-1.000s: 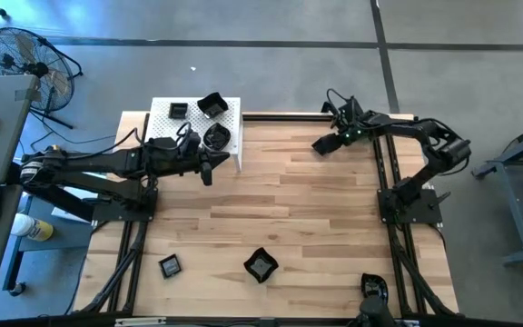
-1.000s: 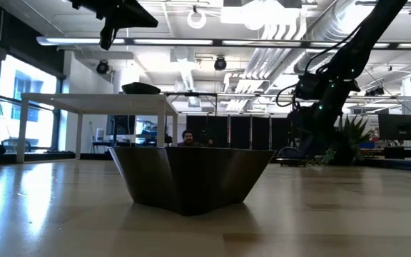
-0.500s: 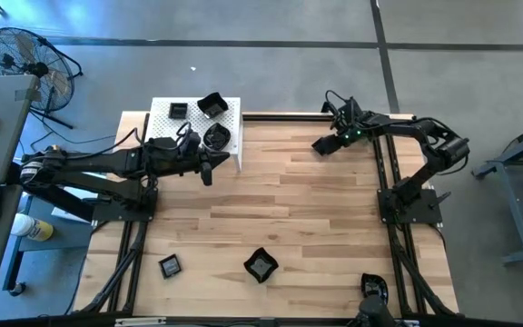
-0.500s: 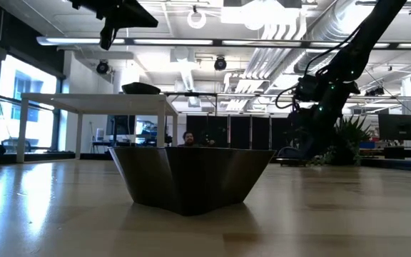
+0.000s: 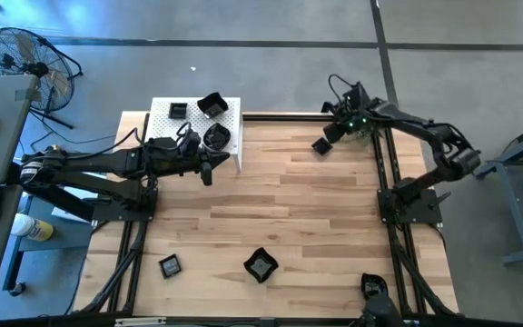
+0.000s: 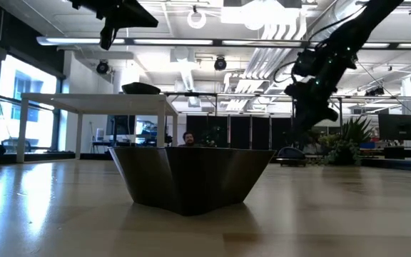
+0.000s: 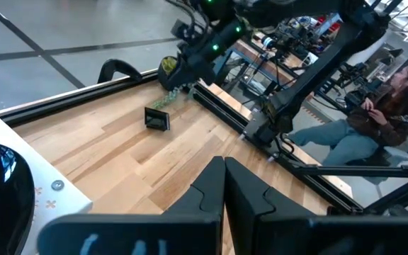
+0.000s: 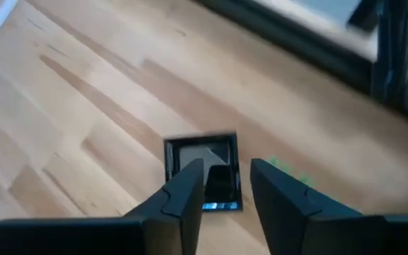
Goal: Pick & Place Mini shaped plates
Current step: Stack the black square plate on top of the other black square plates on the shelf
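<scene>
— We're looking down on the wooden table (image 5: 289, 209), and the right gripper (image 5: 332, 128) hangs over the far right corner, just above a small square plate (image 5: 320, 145) lying on the boards.

— From the right wrist we see that same square plate (image 8: 202, 170) flat on the wood, showing in the gap between the two fingers (image 8: 179, 195). They're spread apart, nothing pinched, and we can't tell whether they touch the plate.

— And the left gripper (image 5: 205, 173)?

— It sits at the front edge of the white stand (image 5: 163, 118), at the far left of the table. In its own wrist view the fingers (image 7: 205, 190) are pressed together with nothing between them.

— Where are the other plates?

— Three black dishes sit on the stand: a small square one (image 5: 179, 111), an angular one (image 5: 212, 104) and a round one (image 5: 217, 138). On the near side of the table we see a small square plate (image 5: 170, 266), an angular plate (image 5: 260, 265) and another dark one at the near right edge (image 5: 374, 287).

— The low view is filled by that angular plate (image 6: 191, 178), standing flat on the wood. A seated person (image 7: 381, 117) shows beyond the table in the left wrist view.
</scene>
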Controlling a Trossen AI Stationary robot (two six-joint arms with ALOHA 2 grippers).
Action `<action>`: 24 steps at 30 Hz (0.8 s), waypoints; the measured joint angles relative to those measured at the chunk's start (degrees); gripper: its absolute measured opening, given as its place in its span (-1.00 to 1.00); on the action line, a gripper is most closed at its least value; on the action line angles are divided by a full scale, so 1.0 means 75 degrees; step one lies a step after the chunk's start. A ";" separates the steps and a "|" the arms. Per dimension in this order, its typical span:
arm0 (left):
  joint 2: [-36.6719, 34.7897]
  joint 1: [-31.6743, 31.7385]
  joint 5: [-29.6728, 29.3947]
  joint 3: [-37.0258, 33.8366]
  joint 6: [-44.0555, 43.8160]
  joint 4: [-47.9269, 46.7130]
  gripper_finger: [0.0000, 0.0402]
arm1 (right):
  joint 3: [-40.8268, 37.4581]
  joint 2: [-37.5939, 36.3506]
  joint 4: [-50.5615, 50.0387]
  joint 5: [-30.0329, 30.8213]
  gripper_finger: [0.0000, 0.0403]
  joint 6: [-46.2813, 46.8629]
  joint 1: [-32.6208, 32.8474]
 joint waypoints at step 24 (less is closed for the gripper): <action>0.0003 0.0000 0.0251 0.0007 0.0000 -0.0070 -1.00 | 0.0785 0.2347 -0.0445 -0.0250 -0.67 -0.0954 0.0071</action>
